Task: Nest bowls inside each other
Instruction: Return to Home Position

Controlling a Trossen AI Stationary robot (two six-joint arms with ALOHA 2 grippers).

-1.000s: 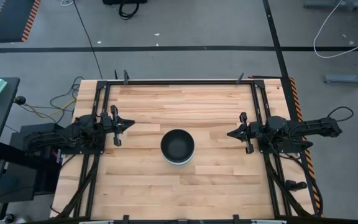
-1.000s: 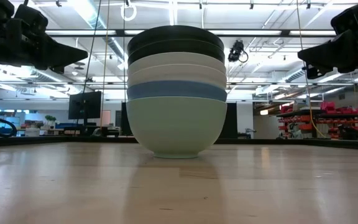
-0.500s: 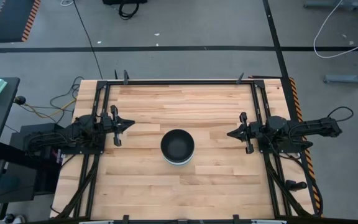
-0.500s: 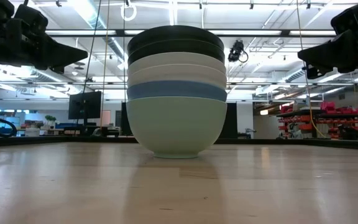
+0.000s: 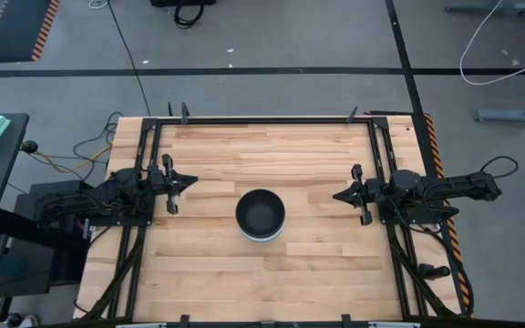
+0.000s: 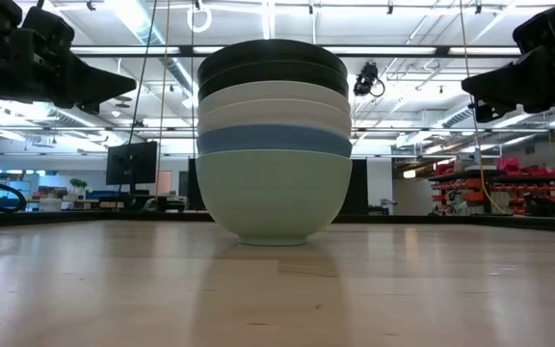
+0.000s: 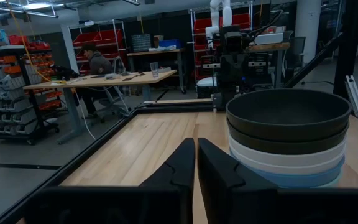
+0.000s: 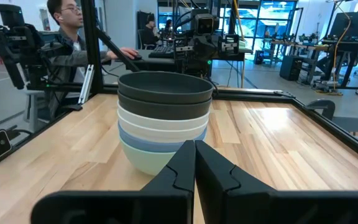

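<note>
The bowls (image 5: 261,215) stand nested in one stack at the middle of the table. In the low view the pale mint green bowl (image 6: 273,198) is lowest and rests on the wood by its base; above it sit the blue (image 6: 273,141), the two white (image 6: 273,106) and the two black bowls (image 6: 273,60). My left gripper (image 5: 190,183) is shut, raised near the table's left edge, well left of the stack. My right gripper (image 5: 337,194) is shut near the right edge. Both wrist views show the stack (image 7: 288,134) (image 8: 165,118) beyond shut fingers.
A black metal frame (image 5: 262,119) runs around the wooden table top. Bare wood lies on every side of the stack. Beyond the table the wrist views show people at desks (image 8: 67,37), shelves and other equipment.
</note>
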